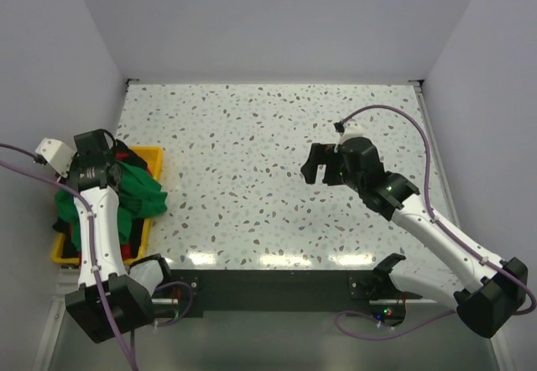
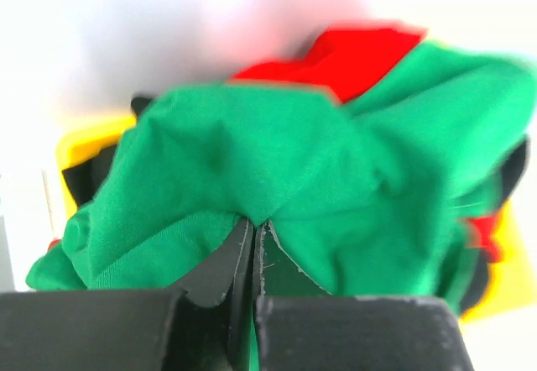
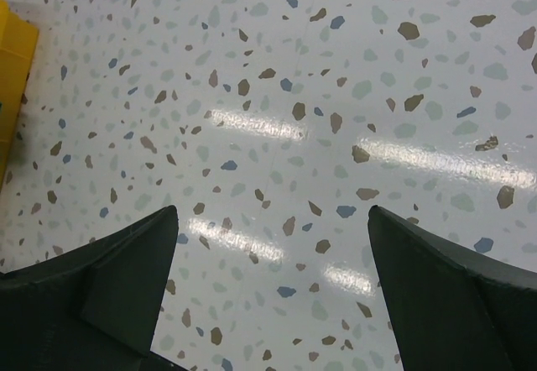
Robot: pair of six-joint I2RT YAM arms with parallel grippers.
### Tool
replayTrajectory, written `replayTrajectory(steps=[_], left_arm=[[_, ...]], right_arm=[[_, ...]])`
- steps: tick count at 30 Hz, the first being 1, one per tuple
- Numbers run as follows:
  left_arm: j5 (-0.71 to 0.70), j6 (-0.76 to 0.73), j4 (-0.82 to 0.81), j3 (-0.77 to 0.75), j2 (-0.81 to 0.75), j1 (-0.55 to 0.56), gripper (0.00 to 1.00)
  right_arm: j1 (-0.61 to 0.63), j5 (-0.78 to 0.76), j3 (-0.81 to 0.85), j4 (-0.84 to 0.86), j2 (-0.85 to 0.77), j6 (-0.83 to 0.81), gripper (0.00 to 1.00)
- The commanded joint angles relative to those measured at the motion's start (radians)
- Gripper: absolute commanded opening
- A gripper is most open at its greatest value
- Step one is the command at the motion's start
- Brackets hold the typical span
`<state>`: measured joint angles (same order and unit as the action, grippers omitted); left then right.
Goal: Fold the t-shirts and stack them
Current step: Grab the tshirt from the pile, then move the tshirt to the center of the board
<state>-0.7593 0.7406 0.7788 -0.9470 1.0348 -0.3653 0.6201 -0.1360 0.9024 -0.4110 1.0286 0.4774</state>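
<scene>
A bright green t-shirt (image 1: 138, 193) lies crumpled on top of a heap in the yellow bin (image 1: 155, 157) at the table's left edge, with red and black t-shirts under it. In the left wrist view the green t-shirt (image 2: 277, 161) fills the frame, a red t-shirt (image 2: 352, 52) peeks out behind it, and my left gripper (image 2: 254, 222) is shut with a pinch of green cloth between its fingertips. My right gripper (image 1: 317, 163) hangs open over the bare table at centre right; in the right wrist view that gripper (image 3: 273, 211) has nothing between its fingers.
The yellow bin's corner (image 3: 13, 69) shows at the left edge of the right wrist view. The speckled tabletop (image 1: 268, 153) stretches between the bin and the right arm. White walls close the table's far and side edges.
</scene>
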Motion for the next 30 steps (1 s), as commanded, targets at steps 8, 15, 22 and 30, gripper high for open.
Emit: replayTrajectory(steps=[8, 15, 22, 30], left_arm=[[0.156, -0.167, -0.078, -0.355, -0.079, -0.009, 0.00], [0.599, -0.222, -0.133, -0.651, 0.019, -0.009, 0.00], [0.900, -0.155, -0.188, -1.022, 0.183, 0.111, 0.00], [0.822, -0.202, -0.233, -1.222, 0.398, 0.616, 0.00]], right_arm=[[0.003, 0.041, 0.016, 0.008, 0.037, -0.005, 0.99], [0.001, 0.041, 0.032, 0.009, 0.057, -0.008, 0.99], [0.003, 0.029, 0.049, 0.009, 0.060, -0.017, 0.99], [0.001, -0.059, 0.078, -0.011, 0.031, -0.023, 0.99]])
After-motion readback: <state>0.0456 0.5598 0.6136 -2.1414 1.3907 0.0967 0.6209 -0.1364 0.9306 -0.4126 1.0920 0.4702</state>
